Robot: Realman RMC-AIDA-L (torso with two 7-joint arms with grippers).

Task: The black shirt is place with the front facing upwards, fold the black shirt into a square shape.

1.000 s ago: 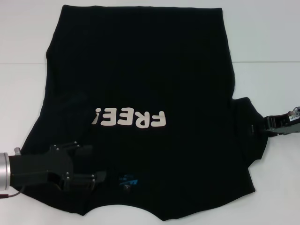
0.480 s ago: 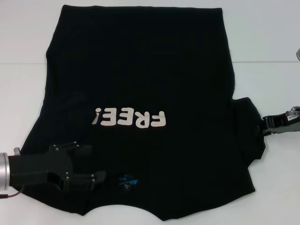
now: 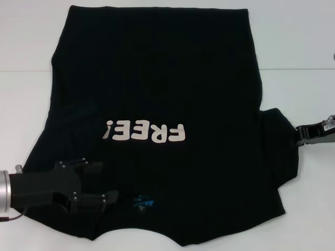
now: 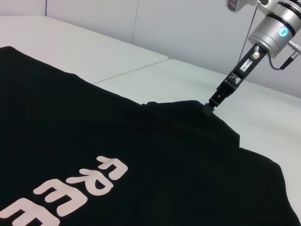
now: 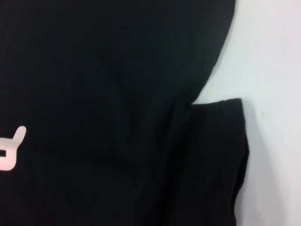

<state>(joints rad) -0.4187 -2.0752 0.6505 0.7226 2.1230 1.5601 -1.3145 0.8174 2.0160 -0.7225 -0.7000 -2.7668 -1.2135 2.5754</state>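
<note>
Lying flat on my white counter, the soft matte black shirt shows cream "FREE!" lettering; my left claw at 7 o'clock hovers open over it, my right claw at 3 o'clock pinches its sleeve.

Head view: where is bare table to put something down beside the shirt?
Bare white table lies beyond the black shirt on the robot's right, beside the right gripper at the sleeve. Another bare strip borders the left edge. The near left is crowded by the left gripper.
</note>
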